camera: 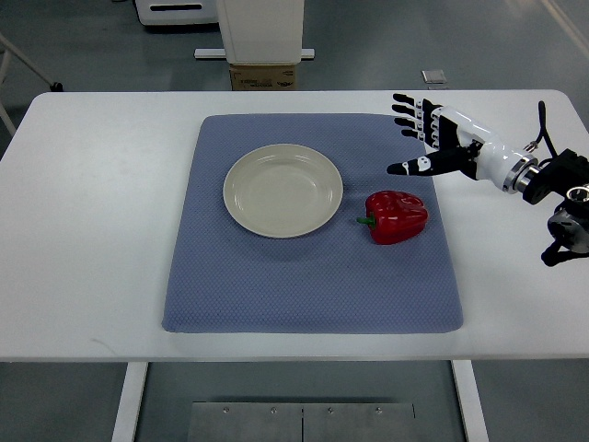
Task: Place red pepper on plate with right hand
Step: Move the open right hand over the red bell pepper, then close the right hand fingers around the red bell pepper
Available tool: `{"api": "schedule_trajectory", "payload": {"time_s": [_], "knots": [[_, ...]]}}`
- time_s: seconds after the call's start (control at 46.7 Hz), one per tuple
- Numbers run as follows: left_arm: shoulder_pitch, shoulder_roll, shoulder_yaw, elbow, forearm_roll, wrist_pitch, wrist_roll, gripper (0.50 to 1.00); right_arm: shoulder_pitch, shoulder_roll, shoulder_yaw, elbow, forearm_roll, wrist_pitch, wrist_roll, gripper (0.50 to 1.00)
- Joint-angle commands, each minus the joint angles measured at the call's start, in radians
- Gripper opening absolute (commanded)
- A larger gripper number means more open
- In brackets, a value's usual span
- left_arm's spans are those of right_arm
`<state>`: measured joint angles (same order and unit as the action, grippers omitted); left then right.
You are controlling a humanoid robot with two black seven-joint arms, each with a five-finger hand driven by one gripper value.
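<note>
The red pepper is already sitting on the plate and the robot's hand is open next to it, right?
Not quite. The top view shows the shiny red bell pepper lying on the blue-grey cloth mat, just right of the empty round cream plate. The right hand is open nearby.

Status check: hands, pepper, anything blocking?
Right hand open, holding nothing, apart from the pepper. Left hand not in view. Red pepper on blue mat, right of empty plate. Nothing between them.
</note>
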<state>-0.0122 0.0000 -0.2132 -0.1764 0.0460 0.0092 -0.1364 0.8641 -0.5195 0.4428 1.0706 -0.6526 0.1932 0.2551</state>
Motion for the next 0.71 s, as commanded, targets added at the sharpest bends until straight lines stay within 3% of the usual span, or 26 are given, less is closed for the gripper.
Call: {"api": "schedule_trajectory", "payload": {"time_s": [0.0, 0.685], "knots": [[0.0, 0.0, 0.0, 0.0, 0.0, 0.0, 0.0, 1.0, 0.013, -0.016, -0.039, 0.015, -0.051, 0.0, 0.018, 0.995], [0.0, 0.0, 0.0, 0.0, 0.0, 0.0, 0.0, 1.0, 0.085, -0.053, -0.234, 0.02, -0.228, -0.009, 0.052, 0.987]]}}
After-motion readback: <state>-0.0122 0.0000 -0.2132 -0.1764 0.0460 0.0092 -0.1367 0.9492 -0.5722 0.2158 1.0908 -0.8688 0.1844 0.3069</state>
